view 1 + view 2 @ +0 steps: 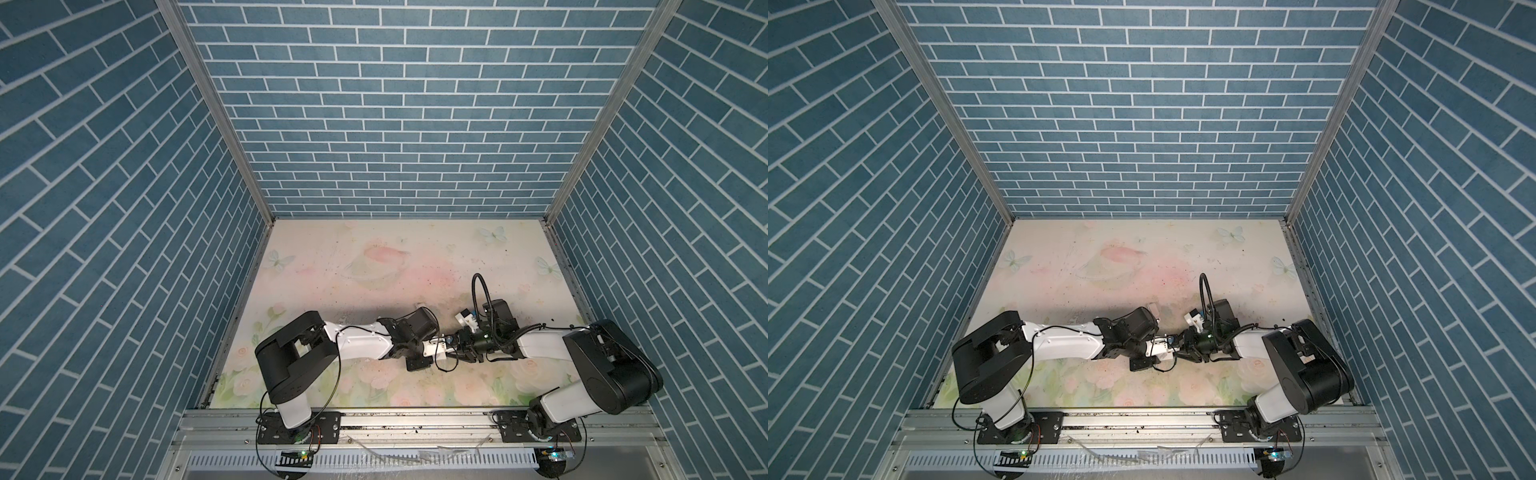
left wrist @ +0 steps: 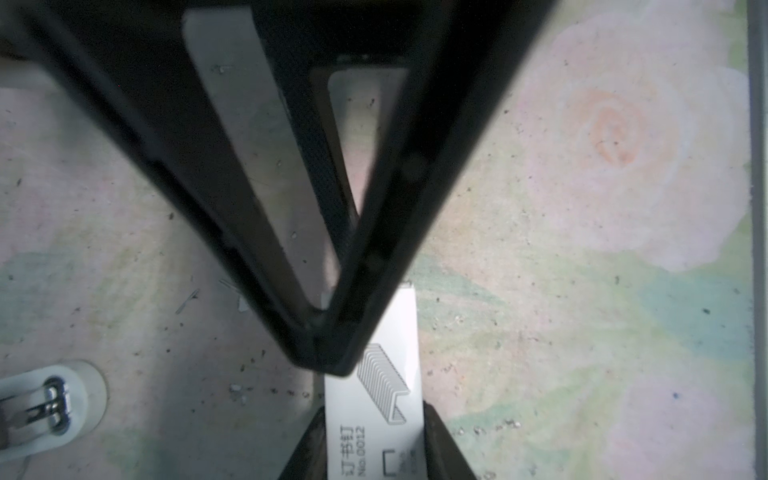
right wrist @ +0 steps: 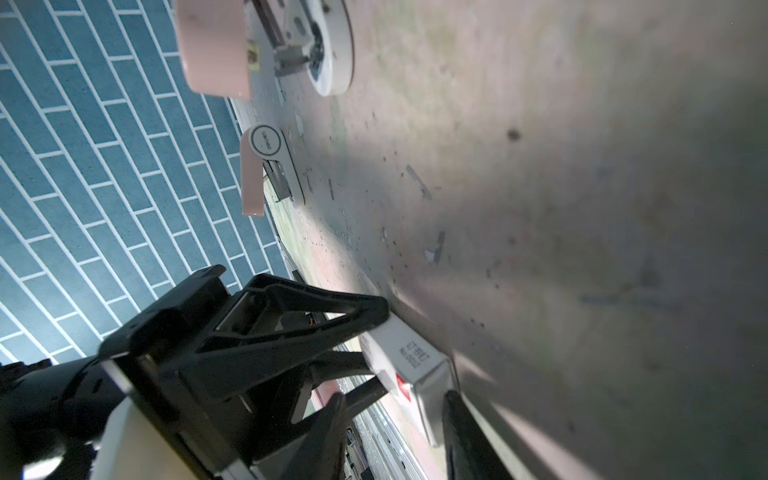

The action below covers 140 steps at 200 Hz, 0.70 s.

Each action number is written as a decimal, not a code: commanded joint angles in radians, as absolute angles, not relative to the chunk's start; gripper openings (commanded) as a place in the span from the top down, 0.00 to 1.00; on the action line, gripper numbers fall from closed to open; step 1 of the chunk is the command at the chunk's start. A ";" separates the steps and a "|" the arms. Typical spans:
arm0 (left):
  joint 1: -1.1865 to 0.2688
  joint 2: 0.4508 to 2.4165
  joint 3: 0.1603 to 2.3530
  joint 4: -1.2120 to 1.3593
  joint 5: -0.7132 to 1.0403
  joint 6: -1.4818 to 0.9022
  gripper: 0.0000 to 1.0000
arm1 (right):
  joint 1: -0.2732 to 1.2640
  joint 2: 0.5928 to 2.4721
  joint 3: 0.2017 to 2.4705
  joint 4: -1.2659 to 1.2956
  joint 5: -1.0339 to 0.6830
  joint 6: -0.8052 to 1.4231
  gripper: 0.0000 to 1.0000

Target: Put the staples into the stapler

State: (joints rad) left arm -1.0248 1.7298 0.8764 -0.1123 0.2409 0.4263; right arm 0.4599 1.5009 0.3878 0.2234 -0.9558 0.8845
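Right, my right gripper [image 2: 374,411] is part open around one end of the small white cardboard box [image 2: 397,320], and my left gripper [image 2: 322,332] has its jaws pinched together on the box's end. No silvery staple strips show; I judge they're inside. I'd pull straight and slowly, well clear of the open pink-and-white stapler [image 3: 270,166].

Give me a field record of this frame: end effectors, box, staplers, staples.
left end effector: fingertips closed at one end of the staple box; seems to pinch it
right end effector: part open at the staple box's red-marked end
staplers: nearer stapler and farther stapler, pink tops swung open, both on the floral mat
staples: thin silvery bits loose on the mat; none in either end effector
loading: not begun, as far as these views show
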 commanded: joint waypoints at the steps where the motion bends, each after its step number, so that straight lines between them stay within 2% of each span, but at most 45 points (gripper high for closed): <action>1: -1.019 1.771 0.859 -0.135 0.232 0.430 0.64 | 0.472 1.505 0.379 0.256 -0.942 0.914 0.61; 106: -1.020 1.798 0.881 -0.148 0.247 0.433 0.64 | 0.496 1.571 0.360 0.370 -0.952 0.943 0.61; 140: -1.019 1.796 0.889 -0.170 0.241 0.438 0.56 | 0.497 1.574 0.354 0.345 -0.923 0.931 0.62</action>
State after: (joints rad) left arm -1.0233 1.7535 0.8936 -0.0937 0.2588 0.4278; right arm 0.4873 1.5604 0.3733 0.3477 -0.9478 0.9176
